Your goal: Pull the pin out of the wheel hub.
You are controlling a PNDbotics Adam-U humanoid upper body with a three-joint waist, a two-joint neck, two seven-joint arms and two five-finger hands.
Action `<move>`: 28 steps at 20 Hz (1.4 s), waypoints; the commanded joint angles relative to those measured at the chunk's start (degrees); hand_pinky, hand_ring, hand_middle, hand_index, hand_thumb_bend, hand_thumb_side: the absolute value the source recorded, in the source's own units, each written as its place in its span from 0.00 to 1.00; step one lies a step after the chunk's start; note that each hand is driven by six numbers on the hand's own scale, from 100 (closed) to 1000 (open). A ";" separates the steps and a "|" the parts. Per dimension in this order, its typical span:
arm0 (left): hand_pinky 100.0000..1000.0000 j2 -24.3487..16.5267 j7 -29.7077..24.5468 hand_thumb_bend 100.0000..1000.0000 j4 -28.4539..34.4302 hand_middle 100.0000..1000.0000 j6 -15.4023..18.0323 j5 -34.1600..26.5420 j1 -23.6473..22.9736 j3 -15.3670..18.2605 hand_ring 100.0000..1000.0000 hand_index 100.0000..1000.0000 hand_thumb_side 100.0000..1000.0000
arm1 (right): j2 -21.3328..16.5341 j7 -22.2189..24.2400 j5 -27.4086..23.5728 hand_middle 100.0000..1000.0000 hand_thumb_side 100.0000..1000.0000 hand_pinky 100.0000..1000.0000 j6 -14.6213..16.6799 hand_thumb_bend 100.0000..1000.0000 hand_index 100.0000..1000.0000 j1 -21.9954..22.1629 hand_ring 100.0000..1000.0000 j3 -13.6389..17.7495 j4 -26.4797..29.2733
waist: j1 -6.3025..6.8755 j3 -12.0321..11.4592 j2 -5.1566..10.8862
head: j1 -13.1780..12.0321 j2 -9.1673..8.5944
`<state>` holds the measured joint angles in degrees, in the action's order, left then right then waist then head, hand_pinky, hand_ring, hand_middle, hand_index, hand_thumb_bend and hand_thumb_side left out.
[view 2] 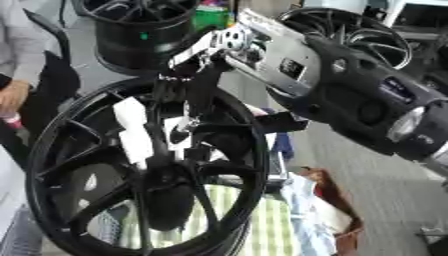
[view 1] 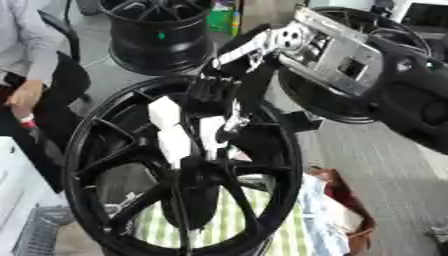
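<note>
A large black wheel hub (view 1: 105, 165) lies face up in the middle, its spokes meeting at a dark centre (view 1: 197, 175). My right arm comes down from the upper right. My right hand (view 1: 213, 92) is over the upper spokes, with its dark fingers (view 1: 210, 134) reaching down to the hub's centre. A white block-like piece (view 2: 131, 125) lies along a spoke beside the fingers. A thin dark rod (view 1: 185, 215) runs down from the centre; I cannot tell if it is the pin. Whether the fingers hold anything is hidden. My left hand shows in no view.
A second black rim (view 1: 162, 35) stands on the floor behind, and another (view 2: 359, 35) is at the upper right behind my arm. A person's arm and hand (view 1: 26, 95) are at the left edge. A green striped cloth (view 1: 219, 225) lies below the hub.
</note>
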<state>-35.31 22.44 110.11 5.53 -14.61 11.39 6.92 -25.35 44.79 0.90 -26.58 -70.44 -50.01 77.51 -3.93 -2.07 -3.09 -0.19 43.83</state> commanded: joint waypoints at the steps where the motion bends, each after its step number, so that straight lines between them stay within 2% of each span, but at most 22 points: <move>1: 0.81 -0.82 -0.27 0.44 0.58 0.73 0.04 -0.17 0.70 0.32 0.83 0.80 0.47 | -0.25 7.18 0.32 0.82 0.10 0.79 -6.96 0.51 0.86 -0.64 0.85 0.93 -0.33 | 0.63 -0.06 0.46 | 0.34 0.29; 10: 0.81 -0.52 -0.25 0.44 0.59 0.73 0.05 -0.35 0.71 0.43 0.83 0.80 0.47 | 0.81 7.18 0.31 0.81 0.10 0.79 -5.83 0.51 0.85 0.73 0.85 1.33 -2.73 | 0.69 -0.26 0.20 | 0.36 0.29; 17: 0.81 -0.32 -0.30 0.43 0.58 0.73 0.07 -0.53 0.70 0.42 0.83 0.80 0.47 | 1.39 7.18 1.26 0.81 0.05 0.78 -4.08 0.49 0.85 1.85 0.85 1.61 -5.30 | 0.74 -0.42 -0.01 | 0.45 0.29; 28: 0.81 0.11 -0.56 0.43 0.40 0.73 0.00 -0.82 0.75 0.31 0.83 0.80 0.48 | 3.24 6.66 2.08 0.80 0.09 0.77 -3.60 0.46 0.84 2.56 0.85 2.84 -7.10 | 0.84 -0.76 -0.25 | 0.57 0.29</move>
<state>-34.45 22.14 110.08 5.43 -15.12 11.39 6.91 -21.68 46.45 2.83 -24.93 -66.97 -48.32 70.47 -3.62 -2.83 -3.91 0.24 43.83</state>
